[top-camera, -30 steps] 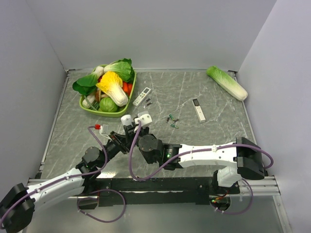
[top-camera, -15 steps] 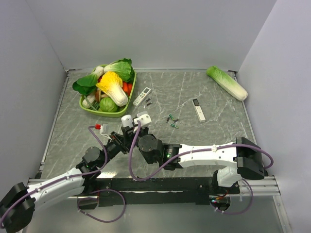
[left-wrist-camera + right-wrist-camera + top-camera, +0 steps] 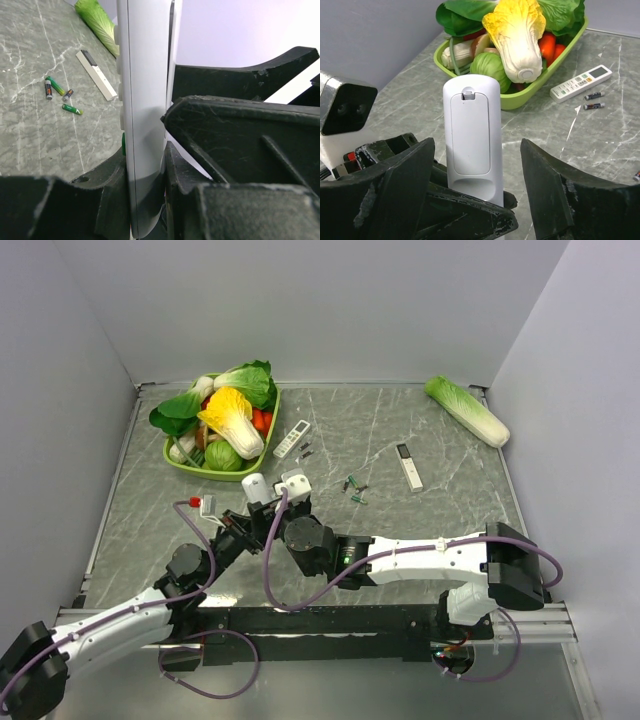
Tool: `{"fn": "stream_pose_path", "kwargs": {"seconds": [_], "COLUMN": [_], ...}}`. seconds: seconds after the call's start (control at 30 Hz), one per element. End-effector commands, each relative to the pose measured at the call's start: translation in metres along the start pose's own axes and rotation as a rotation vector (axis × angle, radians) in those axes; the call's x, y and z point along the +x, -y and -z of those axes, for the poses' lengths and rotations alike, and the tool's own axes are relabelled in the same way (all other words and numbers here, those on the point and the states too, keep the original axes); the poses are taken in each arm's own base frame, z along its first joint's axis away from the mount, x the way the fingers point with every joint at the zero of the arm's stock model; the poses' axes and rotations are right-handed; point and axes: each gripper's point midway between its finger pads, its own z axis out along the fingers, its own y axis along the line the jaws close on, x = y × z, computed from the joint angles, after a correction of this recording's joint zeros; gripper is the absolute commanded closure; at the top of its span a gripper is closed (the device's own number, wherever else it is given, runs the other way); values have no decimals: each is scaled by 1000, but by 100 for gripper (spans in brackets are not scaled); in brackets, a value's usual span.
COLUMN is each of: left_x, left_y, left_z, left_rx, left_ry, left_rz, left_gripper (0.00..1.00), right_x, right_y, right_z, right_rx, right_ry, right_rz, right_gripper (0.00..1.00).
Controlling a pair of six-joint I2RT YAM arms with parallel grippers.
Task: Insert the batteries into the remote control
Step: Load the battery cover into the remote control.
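Observation:
My left gripper point(image 3: 145, 167) is shut on the lower end of the white remote control point(image 3: 145, 90) and holds it upright, edge-on in its own view. In the right wrist view the remote control point(image 3: 471, 135) shows its back, with the battery cover closed. My right gripper point(image 3: 476, 150) is open, one finger on each side of the remote, and neither touches it. From above, the remote control point(image 3: 257, 485) stands at the front middle of the table. Greenish batteries point(image 3: 355, 489) lie loose on the marble to its right, also seen as batteries point(image 3: 56, 88) in the left wrist view.
A green basket point(image 3: 180, 462) of vegetables stands at the back left. Beside it lie a white remote with grey buttons point(image 3: 292, 438) and two small dark batteries point(image 3: 306, 450). A slim white remote with a black end point(image 3: 409, 466) lies right of centre, and a long cabbage point(image 3: 467, 410) at the back right.
The right gripper's jaws have spread wider around the remote. The left gripper, still holding the remote, has shifted slightly up and left.

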Motion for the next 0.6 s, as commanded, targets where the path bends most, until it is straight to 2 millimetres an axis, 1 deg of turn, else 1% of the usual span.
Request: {"fn": "stream_pose_path", "kwargs": {"seconds": [0.0,0.1,0.13,0.17,0.2,0.23,0.27,0.3,0.33,0.43,0.5,0.57], "left_x": [7,8,9,10,10,11,12,12,12,15,17,17], "left_y": [-15,-15,-14,-14,-13,-11,-10,-8,-6,0,6,12], "left_z": [11,12,12,12,13,13,13,13,13,14,13,13], "left_rx": [-19,-18,-13,-13,-7,3,7,16,25,51,74,100], "left_ry": [5,-1,-6,-11,-12,-23,-27,-30,-35,-56,-73,-83], "left_rz": [15,17,17,19,19,18,15,15,12,2,-5,-19], "left_gripper": [98,98,98,98,98,98,98,98,98,98,98,98], "right_x": [-21,-30,-40,-38,-40,-50,-47,-50,-56,-65,-72,-73], "right_y": [3,3,3,4,2,2,4,3,5,4,6,9], "right_z": [5,8,11,13,12,16,17,19,22,34,40,42], "right_rx": [0,-31,-50,-69,-121,-153,-180,-221,-282,-435,-482,-528], "right_ry": [32,31,39,13,-6,-6,-37,-51,-61,-85,-101,-126], "right_rz": [-43,-30,-43,-27,-31,-63,-57,-68,-102,-150,-169,-181], "right_gripper": [20,14,11,9,8,7,7,6,5,5,4,4]}}
